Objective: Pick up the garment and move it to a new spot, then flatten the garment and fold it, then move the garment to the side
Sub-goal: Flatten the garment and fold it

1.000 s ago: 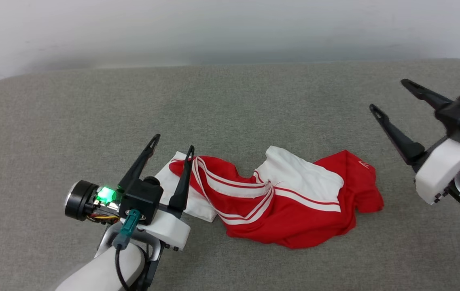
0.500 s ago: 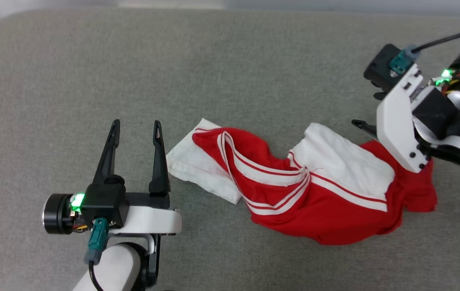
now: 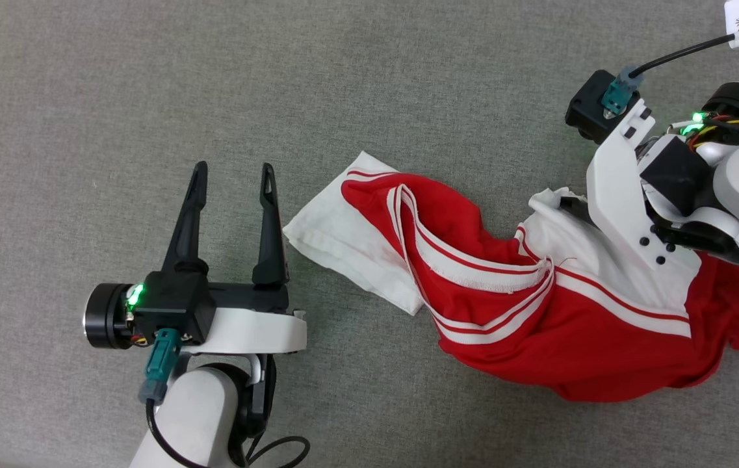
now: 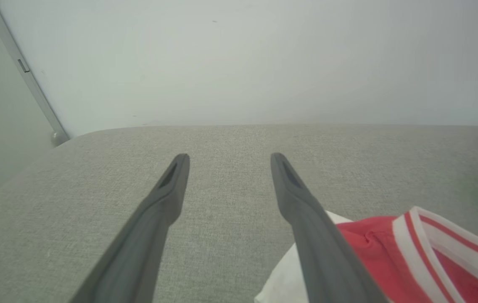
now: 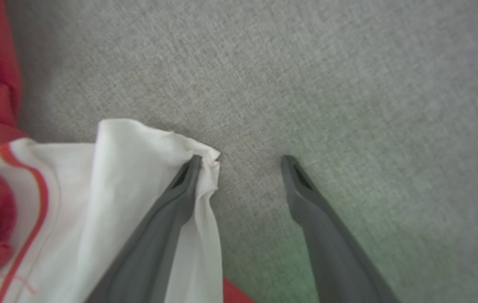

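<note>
Pick-up step: the open right gripper point(image 5: 243, 158) seems to touch the garment point(image 3: 505, 312) at its right end; next it must pinch. The left gripper point(image 3: 234, 167) is open, empty.

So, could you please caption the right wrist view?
Open right pincer over grey fabric, one finger against the garment.

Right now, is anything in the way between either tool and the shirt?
Nothing visible. The left tool is open beside the near white sleeve of the shirt, with bare grey cushion between. The right tool is open at the other white sleeve, one finger on its corner.
</note>
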Robot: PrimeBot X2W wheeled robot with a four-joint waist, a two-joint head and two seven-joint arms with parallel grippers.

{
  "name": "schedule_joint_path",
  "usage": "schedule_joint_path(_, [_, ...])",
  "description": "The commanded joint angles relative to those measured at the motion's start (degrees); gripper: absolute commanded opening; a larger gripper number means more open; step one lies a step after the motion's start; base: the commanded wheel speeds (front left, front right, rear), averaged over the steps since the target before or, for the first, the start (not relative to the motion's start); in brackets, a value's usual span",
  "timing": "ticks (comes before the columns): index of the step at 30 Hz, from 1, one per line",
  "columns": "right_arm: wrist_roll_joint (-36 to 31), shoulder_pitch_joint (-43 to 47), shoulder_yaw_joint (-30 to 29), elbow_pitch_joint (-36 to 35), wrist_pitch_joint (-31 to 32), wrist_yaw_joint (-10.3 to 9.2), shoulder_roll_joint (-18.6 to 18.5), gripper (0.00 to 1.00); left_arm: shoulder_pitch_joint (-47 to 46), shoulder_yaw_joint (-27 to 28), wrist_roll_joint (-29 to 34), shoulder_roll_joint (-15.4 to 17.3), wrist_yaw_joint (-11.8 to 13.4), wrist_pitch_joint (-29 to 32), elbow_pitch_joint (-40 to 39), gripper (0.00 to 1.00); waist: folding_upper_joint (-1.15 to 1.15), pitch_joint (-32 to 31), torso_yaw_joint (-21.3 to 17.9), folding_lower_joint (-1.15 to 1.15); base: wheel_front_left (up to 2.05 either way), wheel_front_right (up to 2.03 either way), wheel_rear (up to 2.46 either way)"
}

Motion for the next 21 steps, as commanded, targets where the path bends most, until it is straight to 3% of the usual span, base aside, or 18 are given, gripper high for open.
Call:
schedule_joint_path(1, [0.0, 5.7, 4.1, 1.4, 1.6, 0.00, 1.6, 1.00, -0.5, 1.3, 0.9, -0.8, -1.0, -0.1, 0.4, 1.00, 0.00, 0.5, 0.3, 0.00, 0.00, 0.00, 0.00])
schedule_joint_path(2, [-0.2, 5.8, 4.3, 1.2, 1.7, 0.01, 1.6, 1.00, -0.3, 1.8, 1.3, -1.1, -1.5, -0.1, 0.5, 1.00, 0.00, 0.4, 0.2, 0.00, 0.00, 0.00, 0.00])
schedule_joint_path(3, [-0.6, 5.7, 4.3, 1.0, 1.4, 0.01, 1.6, 0.44, 0.0, 2.4, 1.7, -1.5, -2.0, -0.1, 0.7, 1.00, 0.00, 0.1, 0.0, 0.00, 0.00, 0.00, 0.00])
schedule_joint_path(4, [-1.0, 5.4, 4.3, 0.7, 0.9, 0.07, 1.6, 0.00, 0.3, 3.0, 2.0, -1.8, -2.4, -0.1, 1.0, 1.00, 0.00, -0.2, -0.2, 0.00, 0.00, 0.00, 0.00])
schedule_joint_path(14, [-0.3, -2.3, 2.4, -0.5, -10.8, -0.02, 0.2, 0.00, 3.2, 7.2, 4.5, -3.2, -5.3, -0.1, 2.5, 1.00, 0.00, -5.5, -3.1, 0.00, 0.00, 0.00, 0.00])
schedule_joint_path(21, [1.9, -4.4, 2.5, -2.4, -17.4, -0.02, -6.5, 0.00, 5.7, 9.6, 5.5, -3.7, -6.1, -0.1, 2.7, 1.00, 0.00, -8.6, -5.3, 0.00, 0.00, 0.00, 0.00])
